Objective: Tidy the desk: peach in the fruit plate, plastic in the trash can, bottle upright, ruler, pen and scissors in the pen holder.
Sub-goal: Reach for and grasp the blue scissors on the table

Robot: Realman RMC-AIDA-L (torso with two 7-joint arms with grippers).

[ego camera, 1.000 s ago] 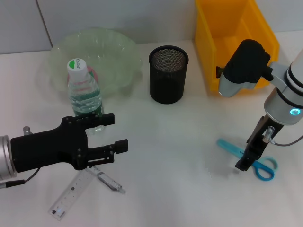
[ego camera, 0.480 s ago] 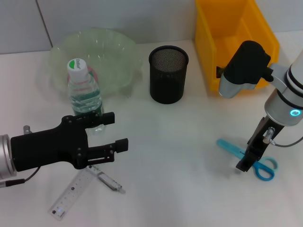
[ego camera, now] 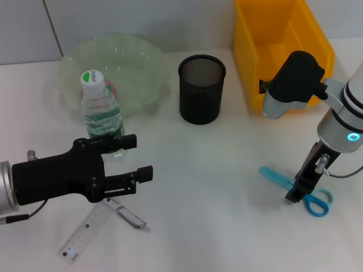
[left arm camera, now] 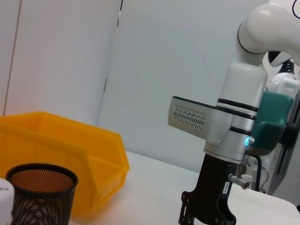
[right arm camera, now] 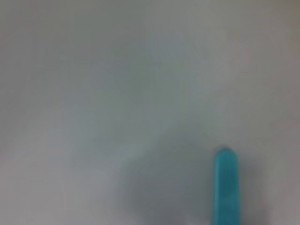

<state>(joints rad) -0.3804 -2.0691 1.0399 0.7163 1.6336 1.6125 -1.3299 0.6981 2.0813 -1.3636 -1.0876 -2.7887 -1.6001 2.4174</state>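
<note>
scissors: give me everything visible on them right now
The scissors are blue, plastic-looking, and lie flat on the white table at the robot's right, in front of the yellow bin. Blades look closed, in a blue sheath pointing toward the table's middle; the handle loops point outward. The right gripper is down over the middle, hiding the pivot; contact can't be confirmed. The right wrist view shows only the rounded blue tip.

Bare tabletop [ego camera: 227, 170] between pen holder [ego camera: 201, 89] and scissors [ego camera: 295, 185], yellow bin [ego camera: 278, 45] walling the far right
</note>
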